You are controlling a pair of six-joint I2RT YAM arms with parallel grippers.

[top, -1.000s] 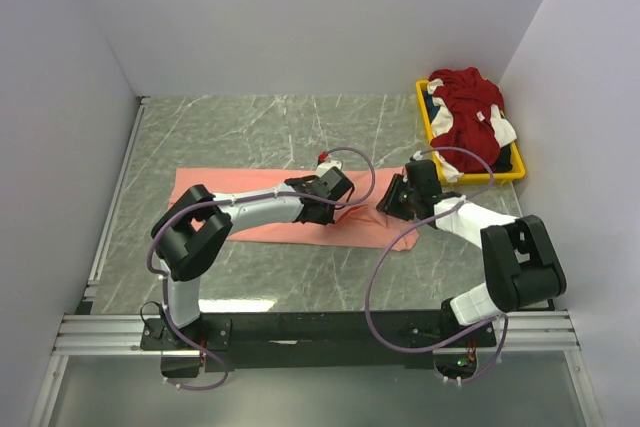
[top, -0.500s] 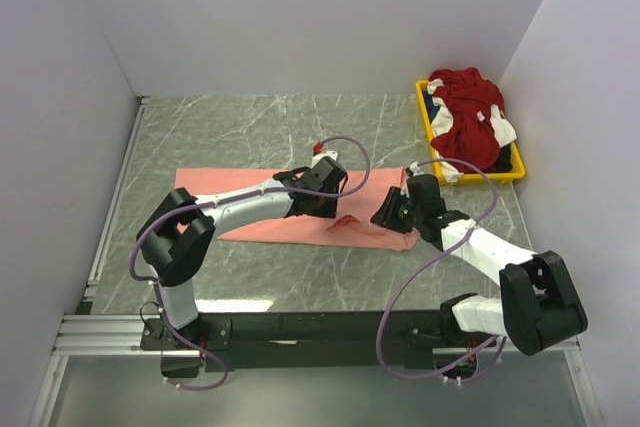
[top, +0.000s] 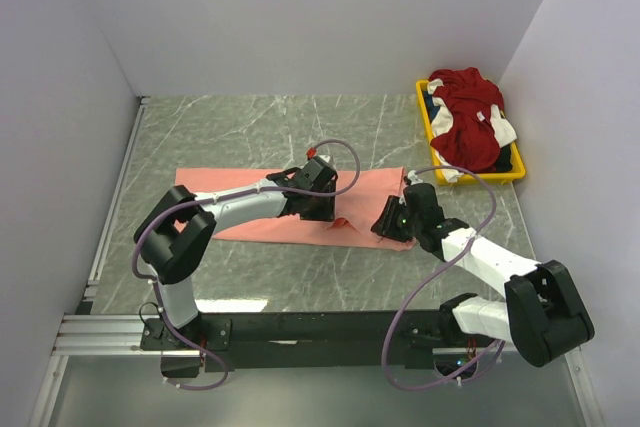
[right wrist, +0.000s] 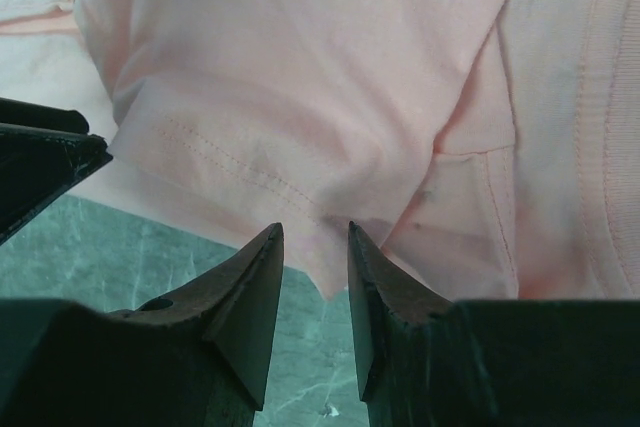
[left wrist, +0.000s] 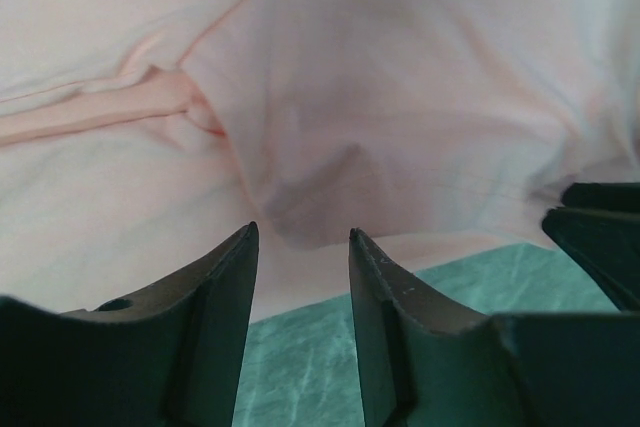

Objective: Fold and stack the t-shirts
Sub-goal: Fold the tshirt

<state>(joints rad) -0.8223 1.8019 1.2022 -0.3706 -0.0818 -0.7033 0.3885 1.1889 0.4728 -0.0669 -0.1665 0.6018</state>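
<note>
So, my left gripper (left wrist: 302, 232) hung about halfway open over the flat salmon-pink cloth t-shirt (top: 205, 190), gripping nothing. My right gripper (right wrist: 316, 227) was parted about as much at its hem, nothing pinched either. That shirt lay spread out left of the rectangular yellow plastic tray (top: 490, 178), nearer to me; the crumpled dark red t-shirt with white parts (top: 470, 117) sat heaped in that tray.

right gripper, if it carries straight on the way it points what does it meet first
The right gripper points at the stitched hem of the salmon-pink t-shirt just ahead, so cloth comes first; exact depth is unclear.
</note>
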